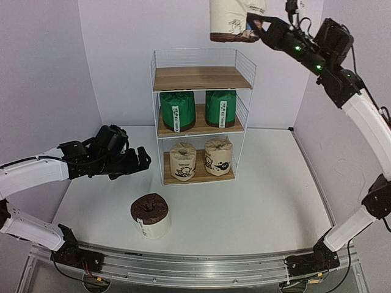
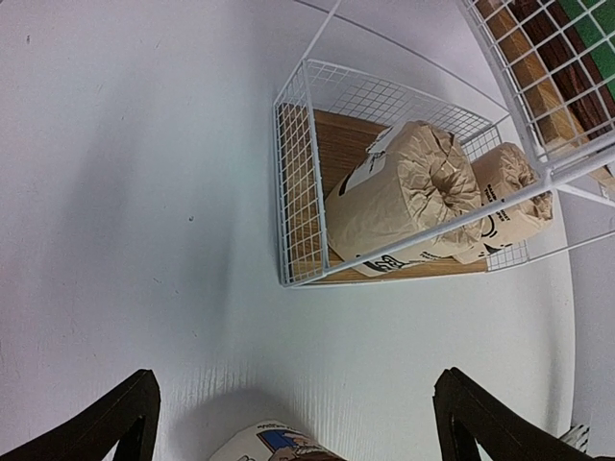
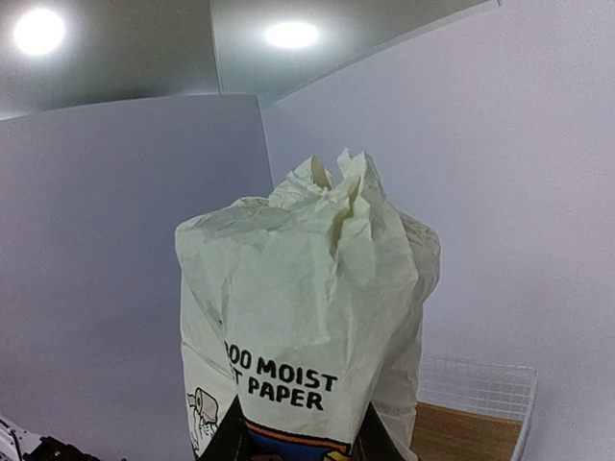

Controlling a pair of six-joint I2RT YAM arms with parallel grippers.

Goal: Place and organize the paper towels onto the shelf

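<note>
The right gripper was clenched on the lower part of the white roll with the blue-yellow label, holding it upright in the air above the shelf and clear of its bare top board; from the wrist view its dark fingers pinched the crinkled wrapper on both sides. The left gripper hung released, jaws spread wide, low over the white table just left of the shelf, with the brown-topped white roll standing on the table nearer the bases, apart from it. Two green rolls stood side by side on the middle board and two beige rolls with black prints on the bottom board. The table was matte and smooth, closed in by plain pale walls; two ceiling lights glowed overhead. The right arm stretched tall and bent leftward at the top; the left arm lay folded low, forearm level. The shelf paired thin white wire mesh with light wooden boards.
</note>
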